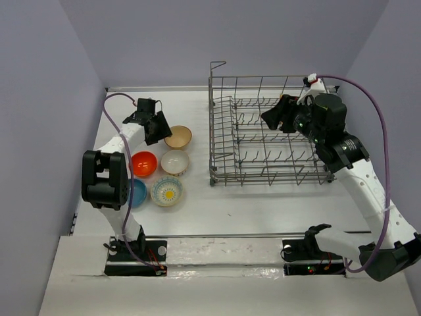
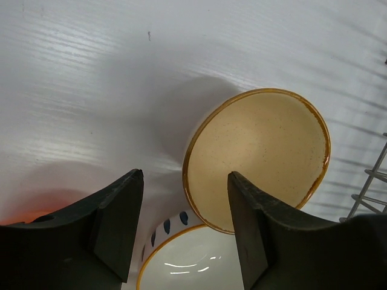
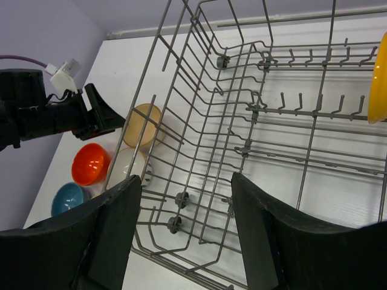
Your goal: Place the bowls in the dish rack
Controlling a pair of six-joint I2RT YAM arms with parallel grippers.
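Yellow-tan in glaze, one bowl [image 2: 260,157] sat upright on the desk [image 1: 263,204], just right of the left claw [image 2: 184,181], which hung spread and empty above its rim. All five bowls [image 1: 164,164] clustered centre-left in the top view, apart from the dish rack [image 1: 270,141]. The right claw [image 3: 186,181], also spread, hovered over the rack, so the left arm was nearer.

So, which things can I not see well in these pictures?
- Blue bowl: top view, the left arm covers its left part.
- Yellow thing: right wrist view, cut off by the right edge; what it is cannot be told.
- White bowl: left wrist view, cut off by the bottom edge and the fingers.
- Orange-red bowl: left wrist view, only a blurred glow behind a finger.
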